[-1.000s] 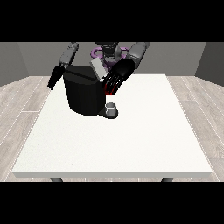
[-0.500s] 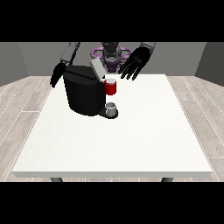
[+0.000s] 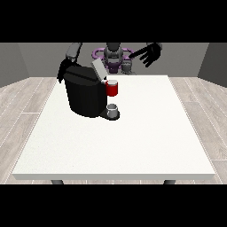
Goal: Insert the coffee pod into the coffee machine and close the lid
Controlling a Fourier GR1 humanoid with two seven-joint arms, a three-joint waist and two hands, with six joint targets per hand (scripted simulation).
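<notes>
A: What has changed since a moment ago?

B: The hand at the view's right (image 3: 150, 53) has lifted up and away from the machine (image 3: 86, 93); it now hangs in the air with fingers spread, holding nothing.

A: Start with what is nearest.

B: The worktop (image 3: 115, 142), then a grey thing (image 3: 113, 108) on the machine's base. I cannot tell whether it is the pod. Above it sits a red thing at the machine (image 3: 112, 88).

A: And the lid?

B: The lid (image 3: 98, 70) stands tilted up, so closing is not yet done, I judge.

A: The other hand?

B: The hand at the view's left (image 3: 63, 71) is behind the machine's far corner; I cannot tell its fingers.
</notes>
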